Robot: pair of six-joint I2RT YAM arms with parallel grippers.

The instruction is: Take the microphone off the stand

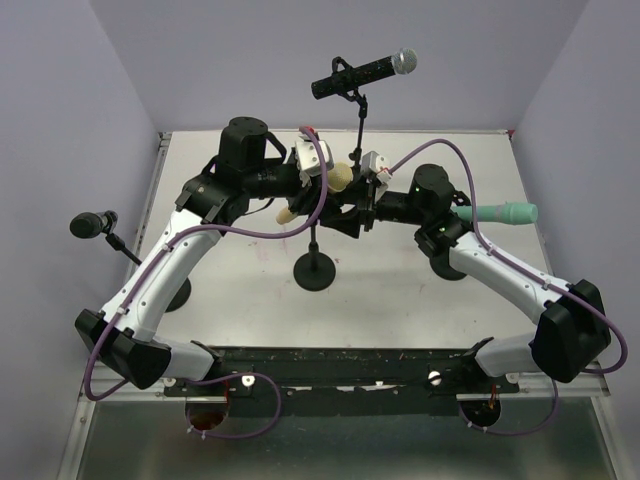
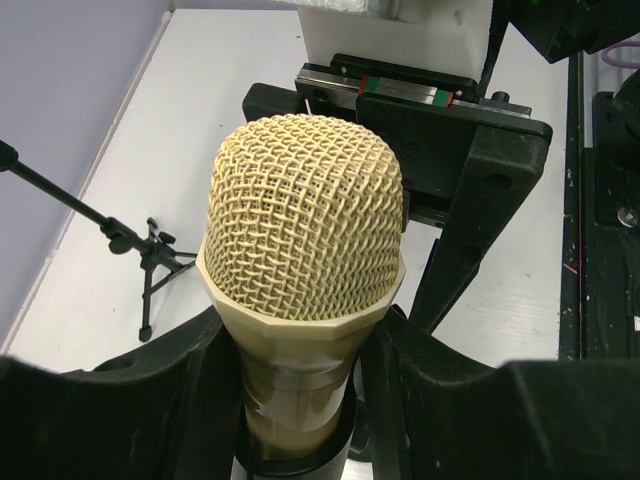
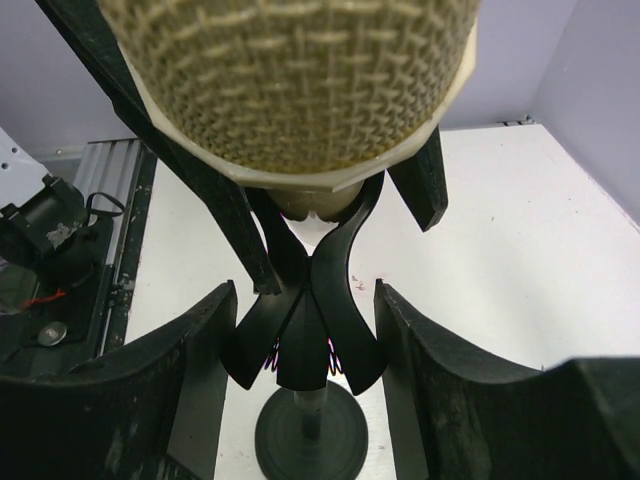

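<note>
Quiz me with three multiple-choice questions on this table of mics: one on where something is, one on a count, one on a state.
1. Where is the teal mic?
A. left edge
B. right side
C. centre front

2. How many mics show from above?
A. two
B. three
C. four

3. How do the right gripper fingers stand around the clip?
A. apart, with gaps
B. clamped tight
C. nowhere near it

Answers:
1 B: it shows at the right of the top view.
2 C: the teal one, the cream mic, the silver-headed mic and the black mic at the left.
3 B: the fingers press on each side of the clip.
</note>
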